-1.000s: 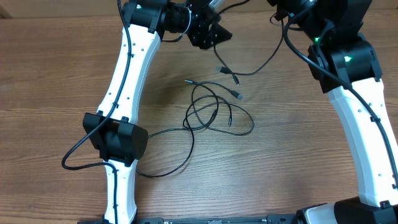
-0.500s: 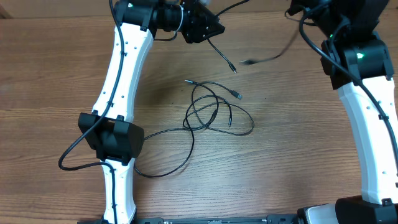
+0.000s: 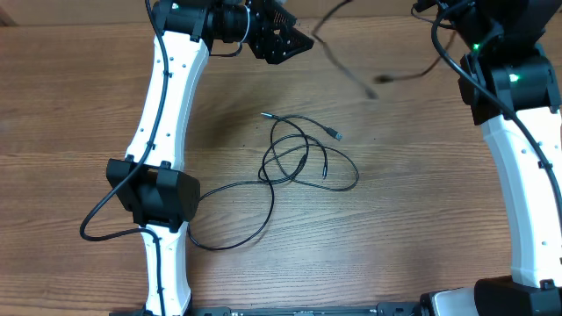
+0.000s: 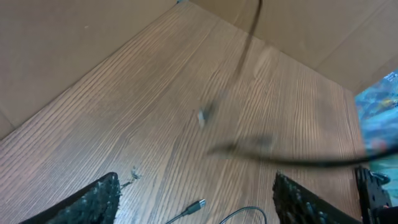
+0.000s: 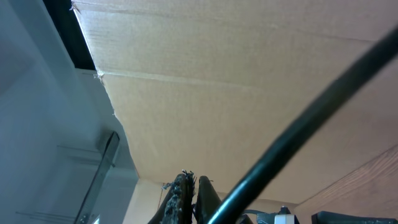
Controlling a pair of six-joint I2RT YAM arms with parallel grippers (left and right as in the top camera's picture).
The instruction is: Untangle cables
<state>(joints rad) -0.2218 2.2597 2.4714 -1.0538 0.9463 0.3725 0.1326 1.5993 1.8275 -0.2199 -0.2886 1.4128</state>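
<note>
Left jaws wide apart & empty in left wrist view, right jaws pinched shut on 1 blurred airborne cable [image 5: 298,124]; only overhead shows whole tangle of cables [image 3: 303,158] lying loose on surface [image 3: 88,105]

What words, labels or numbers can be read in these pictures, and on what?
None can be read: no writing shows on the white arms, the wooden table, the cables or the cardboard wall.
The coloured patch at the right edge of the left wrist view is too blurred to tell.
</note>
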